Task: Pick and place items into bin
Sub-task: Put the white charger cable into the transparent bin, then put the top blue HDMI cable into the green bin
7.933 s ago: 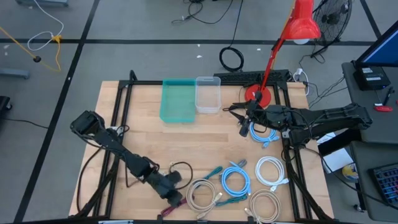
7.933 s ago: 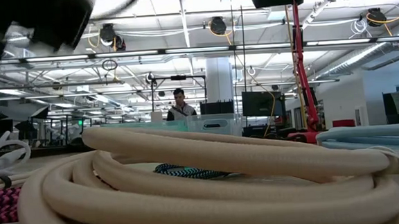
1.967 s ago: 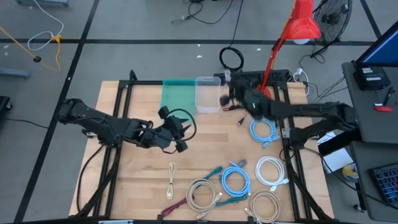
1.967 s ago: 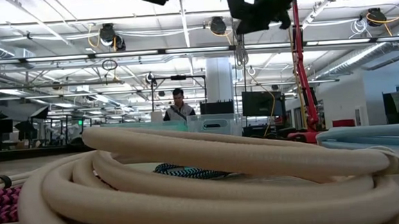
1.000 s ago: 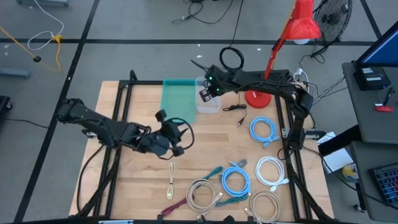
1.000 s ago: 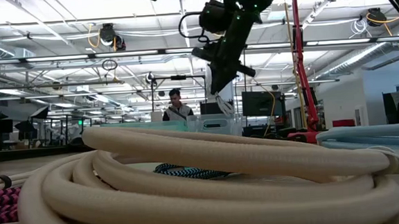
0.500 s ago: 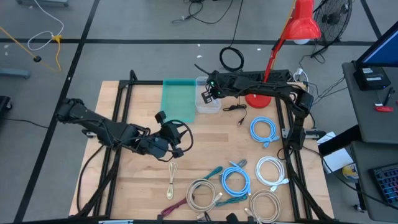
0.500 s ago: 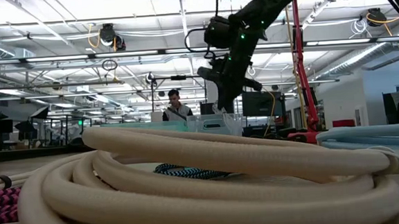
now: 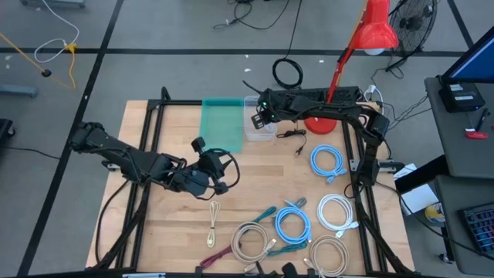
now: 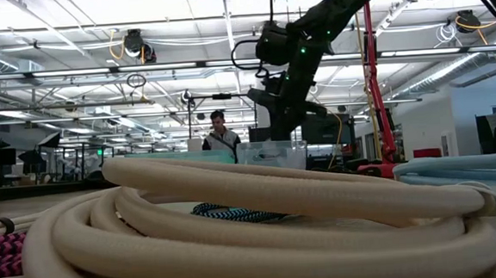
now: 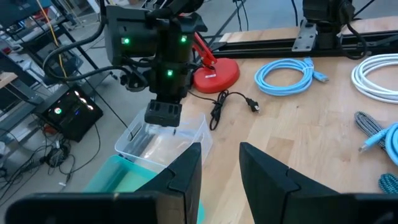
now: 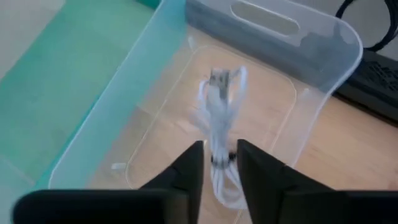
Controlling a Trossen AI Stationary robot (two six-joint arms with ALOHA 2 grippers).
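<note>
My right claw hung narrowly parted over the clear bin, the white cord lying inside; release step done, next requiring retreat toward the worktop's coils.

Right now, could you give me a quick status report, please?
Right pincer open over clear bin. White cord lying inside bin. Left pincer open, empty, mid-table. No obstruction seen.
</note>
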